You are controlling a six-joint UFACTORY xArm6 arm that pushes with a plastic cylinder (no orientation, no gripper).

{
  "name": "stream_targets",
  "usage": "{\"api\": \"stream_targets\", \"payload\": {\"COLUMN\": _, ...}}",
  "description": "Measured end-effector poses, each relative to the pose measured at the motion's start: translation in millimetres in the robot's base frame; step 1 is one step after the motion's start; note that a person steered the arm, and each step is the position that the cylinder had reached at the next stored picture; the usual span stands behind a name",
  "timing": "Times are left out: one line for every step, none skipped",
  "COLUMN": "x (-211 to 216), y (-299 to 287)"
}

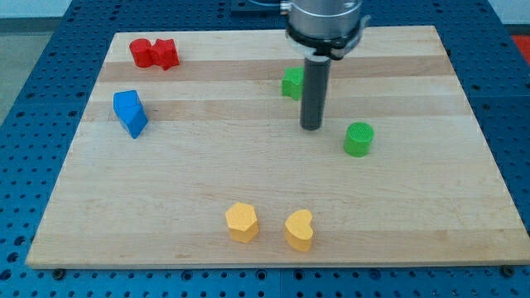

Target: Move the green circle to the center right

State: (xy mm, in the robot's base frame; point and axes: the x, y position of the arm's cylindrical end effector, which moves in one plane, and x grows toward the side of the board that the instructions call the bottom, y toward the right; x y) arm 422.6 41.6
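Observation:
The green circle (358,138) is a short green cylinder on the wooden board (166,199), right of the middle. My tip (310,127) is the lower end of a dark rod that comes down from the view's top. It stands a short way to the left of the green circle and slightly above it in the view, apart from it. A second green block (291,82) sits just left of the rod, higher up, partly hidden by it; its shape is unclear.
Two red blocks (154,54) touch each other at the top left. Two blue blocks (129,112) sit together at the left. A yellow hexagon-like block (242,221) and a yellow heart-like block (300,229) lie near the bottom edge.

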Motion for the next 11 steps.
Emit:
{"api": "stream_targets", "payload": {"x": 56, "y": 35}}
{"api": "stream_targets", "payload": {"x": 61, "y": 62}}
{"api": "stream_targets", "payload": {"x": 29, "y": 80}}
{"api": "stream_targets", "payload": {"x": -10, "y": 94}}
{"api": "stream_targets", "payload": {"x": -10, "y": 94}}
{"api": "stream_targets", "payload": {"x": -10, "y": 94}}
{"api": "stream_targets", "payload": {"x": -10, "y": 90}}
{"api": "stream_targets", "payload": {"x": -18, "y": 65}}
{"api": "stream_targets", "payload": {"x": -35, "y": 70}}
{"api": "stream_targets", "payload": {"x": -63, "y": 72}}
{"api": "stream_targets", "payload": {"x": -63, "y": 90}}
